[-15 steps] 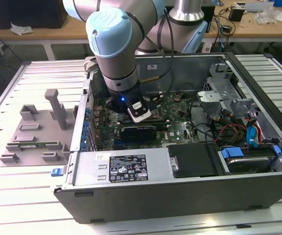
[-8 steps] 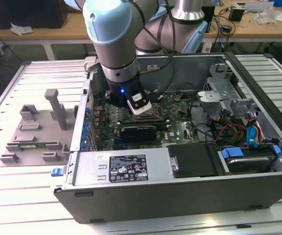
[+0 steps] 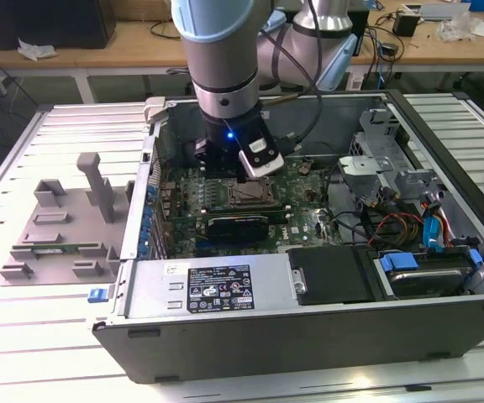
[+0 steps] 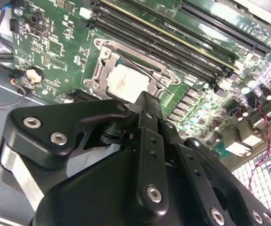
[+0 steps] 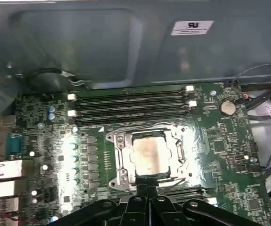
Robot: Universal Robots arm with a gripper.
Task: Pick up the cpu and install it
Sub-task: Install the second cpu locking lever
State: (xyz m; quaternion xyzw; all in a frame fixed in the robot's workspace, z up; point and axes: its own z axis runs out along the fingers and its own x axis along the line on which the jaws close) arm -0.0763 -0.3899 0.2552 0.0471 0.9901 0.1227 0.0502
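The computer case (image 3: 309,327) lies open on the bench (image 3: 23,353). The tray (image 3: 57,231) lies beside the case, toward the exterior view's left. Inside the case, the cpu (image 5: 149,155) sits in the motherboard (image 5: 220,155) socket, beside the memory slots (image 5: 131,106). The end effector (image 3: 238,168) hangs above the socket.

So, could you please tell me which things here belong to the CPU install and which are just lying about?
Part of the job:
- the cpu, lying in the socket on the motherboard
- the gripper, right above it

Just lying about:
- grey tray blocks outside the case
- graphics card
- power supply
- drive cables
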